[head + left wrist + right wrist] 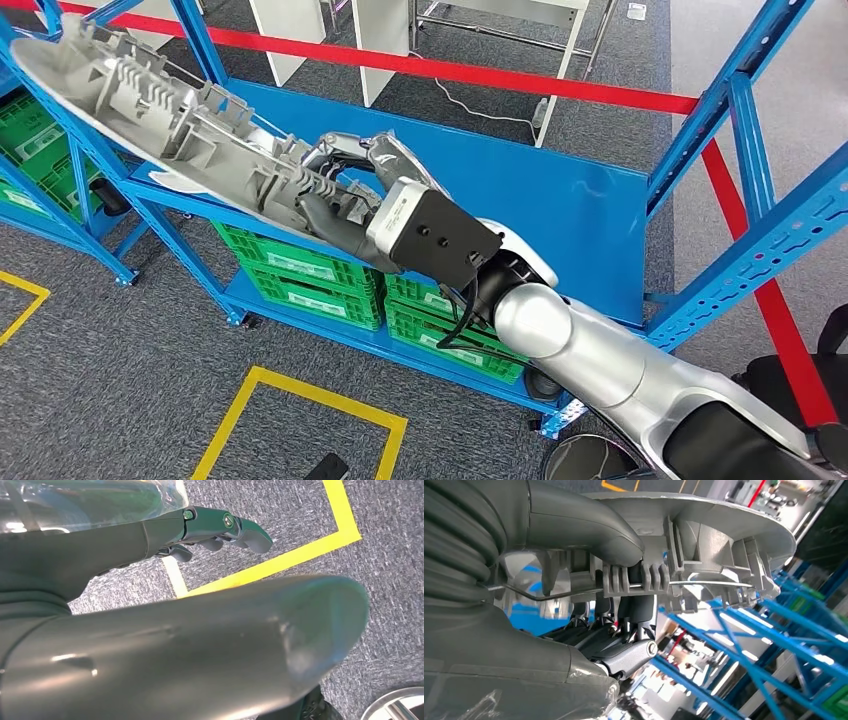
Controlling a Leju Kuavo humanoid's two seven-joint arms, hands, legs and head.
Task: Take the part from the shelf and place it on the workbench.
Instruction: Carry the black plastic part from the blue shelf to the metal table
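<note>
Head view first: nearest the camera, the silver right arm reaches forward and up-left from the lower right, and the right hand [345, 205] grips the near end of the part [150, 110] — a long grey ribbed plastic moulding. The part's long axis runs away from the hand toward the upper left, so nearly all its length sticks out beyond the grip, lifted above the blue shelf [560, 190]. Under it sit green crates [300, 270] on the lower level; a red barrier tape is strung above the floor beyond.

No workbench is visible, so my guess is that the body must turn before any placing, with that long overhang swinging close to the shelf uprights.

Right wrist view adds what the head view hides: the thick thumb [584, 525] lies over the part's [704, 535] rim and the dark fingers [624, 645] curl in beneath, clamping it between them.

Left wrist view shows the left hand [220, 530] hanging over grey carpet and a yellow floor line [280, 562], its fingers loosely bent and holding nothing — the idle, farther hand.
</note>
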